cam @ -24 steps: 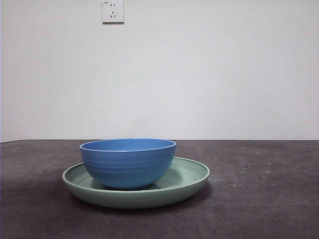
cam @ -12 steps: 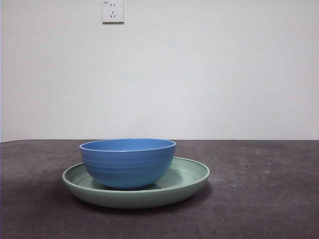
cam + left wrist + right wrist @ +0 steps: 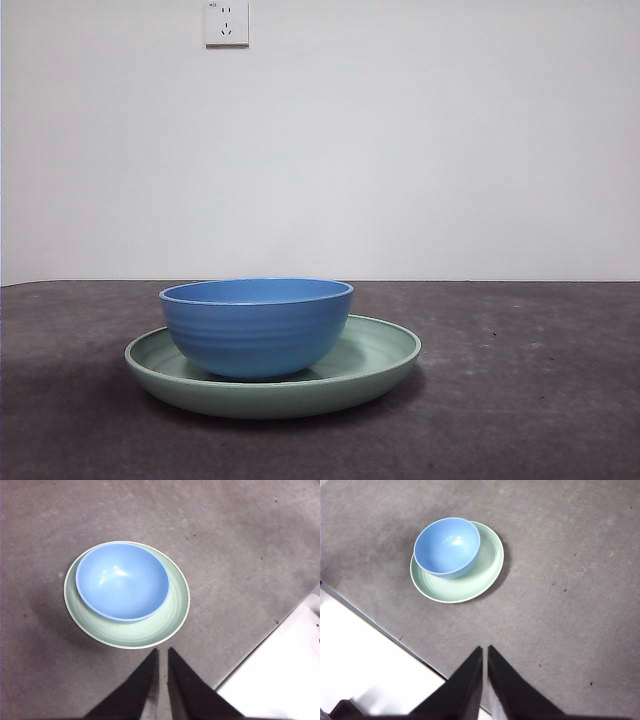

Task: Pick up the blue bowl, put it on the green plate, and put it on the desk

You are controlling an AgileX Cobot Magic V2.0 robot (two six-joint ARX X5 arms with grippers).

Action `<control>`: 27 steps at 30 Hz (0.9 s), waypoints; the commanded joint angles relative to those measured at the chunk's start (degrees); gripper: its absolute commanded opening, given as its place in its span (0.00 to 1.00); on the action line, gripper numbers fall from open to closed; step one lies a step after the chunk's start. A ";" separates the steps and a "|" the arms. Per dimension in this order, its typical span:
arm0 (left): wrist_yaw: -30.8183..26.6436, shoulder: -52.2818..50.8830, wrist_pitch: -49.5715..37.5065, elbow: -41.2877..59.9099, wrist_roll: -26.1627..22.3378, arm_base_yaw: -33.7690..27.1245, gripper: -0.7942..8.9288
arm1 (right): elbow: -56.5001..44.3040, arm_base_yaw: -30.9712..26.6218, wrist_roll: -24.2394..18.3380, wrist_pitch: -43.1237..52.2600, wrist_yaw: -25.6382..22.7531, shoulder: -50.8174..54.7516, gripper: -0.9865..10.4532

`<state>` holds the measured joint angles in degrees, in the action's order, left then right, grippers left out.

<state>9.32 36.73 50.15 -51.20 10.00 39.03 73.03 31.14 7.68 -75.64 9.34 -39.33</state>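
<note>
Already, I saw the blue bowl (image 3: 256, 328) resting off-centre on the green plate (image 3: 385, 352) on the desk (image 3: 530, 400), both grippers, left gripper (image 3: 163, 652) and right gripper (image 3: 485, 650), high above with jaws closed and empty, leaving the bowl's move back to the desk.

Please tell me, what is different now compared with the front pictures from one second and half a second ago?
Nothing visibly changed. The bowl sits in the plate on the desk, off-centre, exactly as before. No arm has entered the front view; both pincers hang above the desk, away from the dishes, holding nothing, jaws nearly together.
</note>
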 commanded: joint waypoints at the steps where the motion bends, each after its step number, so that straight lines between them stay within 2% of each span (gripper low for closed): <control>1: 0.33 0.24 -0.70 -0.50 0.13 0.26 0.11 | 0.90 0.48 -0.48 0.57 -0.02 -0.22 0.09; 7: 0.33 -0.07 -0.52 -0.48 0.13 0.15 0.11 | 0.90 0.48 -0.48 0.57 -0.02 -0.22 0.09; 10: 0.28 -0.74 -0.50 -0.42 0.13 -2.16 0.11 | 0.90 0.48 -0.48 0.57 -0.02 -0.22 0.09; 14: 0.98 -2.38 -3.08 2.25 0.11 -10.19 0.11 | 0.90 0.48 -0.48 0.57 -0.02 -0.22 0.09; 18: 0.98 -6.14 -12.13 10.27 -0.52 -20.85 0.11 | 0.90 0.48 -0.48 0.57 -0.02 -0.22 0.09; 25: 0.94 -19.28 -33.29 33.99 -0.52 -35.19 0.11 | 0.90 0.48 -0.48 0.59 -0.11 -0.22 0.09; 27: 0.92 -24.85 -36.33 40.65 -0.46 -38.25 0.11 | 0.90 0.48 -0.48 0.57 -0.24 -0.22 0.09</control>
<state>10.04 11.88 14.76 -10.72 9.96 0.67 73.03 31.14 7.68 -75.64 9.19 -39.31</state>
